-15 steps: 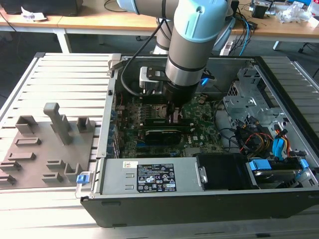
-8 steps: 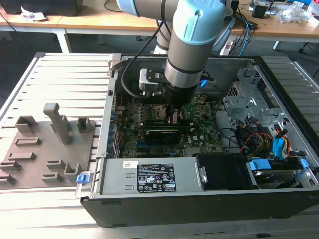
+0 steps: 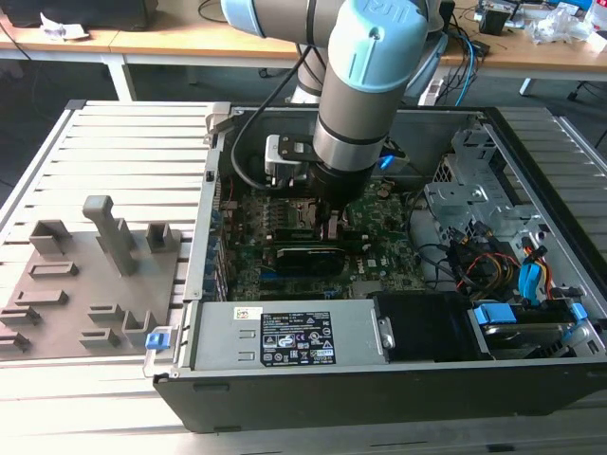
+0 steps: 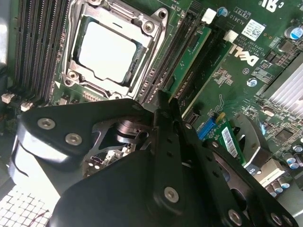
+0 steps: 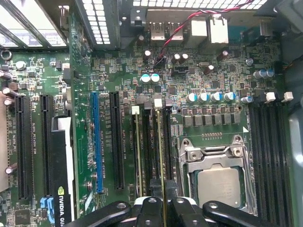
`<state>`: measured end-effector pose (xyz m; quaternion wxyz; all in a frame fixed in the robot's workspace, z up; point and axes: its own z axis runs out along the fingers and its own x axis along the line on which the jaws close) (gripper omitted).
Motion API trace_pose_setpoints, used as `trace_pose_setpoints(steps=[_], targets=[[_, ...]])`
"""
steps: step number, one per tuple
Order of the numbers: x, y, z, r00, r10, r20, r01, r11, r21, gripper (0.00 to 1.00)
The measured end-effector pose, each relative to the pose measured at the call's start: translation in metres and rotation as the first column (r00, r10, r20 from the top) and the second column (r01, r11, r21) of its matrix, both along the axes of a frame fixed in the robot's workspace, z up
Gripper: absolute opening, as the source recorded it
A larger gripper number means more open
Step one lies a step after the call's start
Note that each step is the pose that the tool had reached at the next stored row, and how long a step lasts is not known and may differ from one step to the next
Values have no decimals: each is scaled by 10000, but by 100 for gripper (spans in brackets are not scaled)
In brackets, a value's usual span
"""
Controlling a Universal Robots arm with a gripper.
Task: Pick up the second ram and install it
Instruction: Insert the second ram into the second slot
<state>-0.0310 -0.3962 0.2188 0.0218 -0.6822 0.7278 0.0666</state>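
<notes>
Outside, exterior view: arm (image 3: pixel 365 85) reaches down into the open case (image 3: pixel 379 379), pincer (image 3: pixel 330 227) low over the motherboard (image 3: pixel 379 270) beside the CPU socket (image 3: pixel 289 213). Second wrist view: a ram (image 4: pixel 189 59) sits in a slot beside the socket. First wrist view: pincer (image 5: pixel 164 205) closed on the second ram (image 5: pixel 163 161), edge-on, standing in its slot next to the socket (image 5: pixel 218 177).

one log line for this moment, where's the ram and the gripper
gripper: shut on ram stick | position: over the slots beside the cpu socket | ram stick: standing edge-on in a slot | seating: cannot tell | place: inside the computer case
</notes>
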Motion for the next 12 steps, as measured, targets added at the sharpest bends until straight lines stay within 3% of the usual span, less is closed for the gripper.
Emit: trace_pose_setpoints(steps=[7,12], targets=[[2,27,17,10000,1,1,-1,10000,-7,14],[2,20,16,10000,-1,1,1,10000,-5,14]])
